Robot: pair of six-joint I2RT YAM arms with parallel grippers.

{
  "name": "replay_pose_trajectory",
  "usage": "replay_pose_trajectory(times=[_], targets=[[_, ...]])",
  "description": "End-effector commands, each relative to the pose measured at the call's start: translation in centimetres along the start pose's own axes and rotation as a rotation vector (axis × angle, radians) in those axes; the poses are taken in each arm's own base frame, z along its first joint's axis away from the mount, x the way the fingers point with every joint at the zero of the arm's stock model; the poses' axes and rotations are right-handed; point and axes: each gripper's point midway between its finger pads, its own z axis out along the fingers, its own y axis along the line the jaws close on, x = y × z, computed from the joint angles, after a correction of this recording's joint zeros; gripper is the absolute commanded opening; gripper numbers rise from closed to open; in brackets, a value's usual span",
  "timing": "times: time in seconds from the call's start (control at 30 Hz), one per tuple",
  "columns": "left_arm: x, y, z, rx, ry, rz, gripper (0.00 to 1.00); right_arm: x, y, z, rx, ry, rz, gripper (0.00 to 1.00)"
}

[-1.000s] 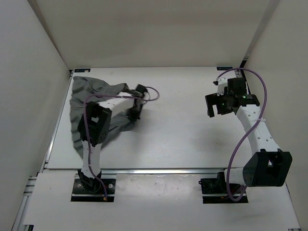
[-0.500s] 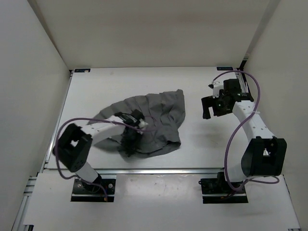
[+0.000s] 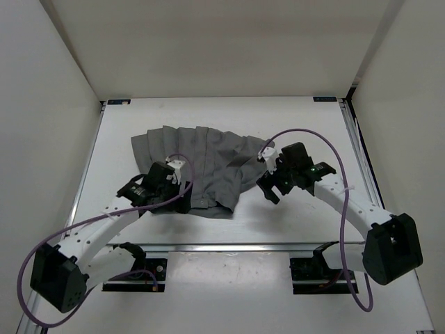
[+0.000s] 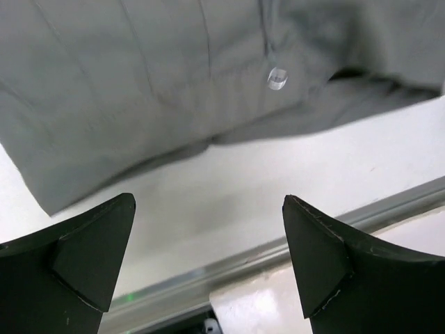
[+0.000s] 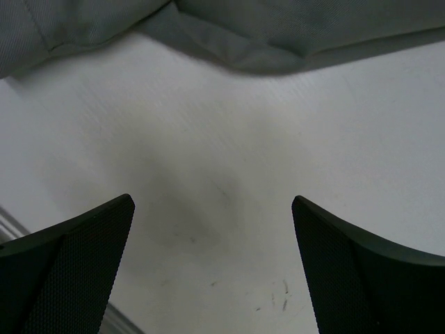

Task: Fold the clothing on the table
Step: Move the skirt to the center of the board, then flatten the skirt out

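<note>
Sprawling pleated grey clothing (image 3: 208, 156) (matte table (image 3: 295, 125))

One grey pleated garment (image 3: 201, 156) at centre, on one white table (image 3: 292, 118). Two robot arms: left arm (image 3: 104, 233) at 7 o'clock, right arm (image 3: 351, 203) at 4 o'clock. Two grippers, left gripper (image 4: 207, 202) and right gripper (image 5: 212, 200), two fingers (image 4: 83, 257) each. Two purple cables (image 3: 300, 130). One small clear disc (image 4: 277, 77), possibly a button.
</note>
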Motion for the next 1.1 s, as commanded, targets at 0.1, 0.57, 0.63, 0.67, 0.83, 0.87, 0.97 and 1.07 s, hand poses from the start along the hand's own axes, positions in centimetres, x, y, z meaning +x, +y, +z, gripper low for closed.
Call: replay_pose_trajectory(times=[0.1,0.57,0.63,0.67,0.83,0.87,0.97,1.07], targets=[[-1.1,1.0,-0.1,-0.159,0.030,0.072,0.98,-3.7,-1.6,0.4,0.067,-0.135,-0.078,0.99],[-2.9,12.5,-4.8,-0.916,0.175,0.845,0.99,-1.7,-2.9,-0.3,0.146,-0.123,-0.040,0.99],[-3.5,12.2,-4.4,-0.817,0.146,0.805,0.99,-1.5,-2.9,-0.4,0.149,-0.120,-0.040,0.99],[-4.5,12.4,-5.0,-0.812,0.101,0.762,0.98,-1.2,-3.0,-0.3,0.151,-0.112,-0.040,0.99],[-4.6,11.1,-3.8,-0.691,0.061,0.740,0.99,-0.9,-3.7,-0.7,0.185,-0.104,-0.023,0.99],[-4.4,10.1,-3.3,-0.641,0.047,0.744,0.99,-0.5,-3.6,-0.6,0.176,-0.091,-0.017,0.99],[-3.8,5.9,-1.8,-0.407,0.034,0.741,0.99,-0.4,-4.0,-0.7,0.187,-0.082,-0.015,0.99],[-2.5,3.2,-0.6,-0.227,0.063,0.689,0.99,-0.4,-4.1,-0.8,0.196,-0.082,-0.029,1.00]])
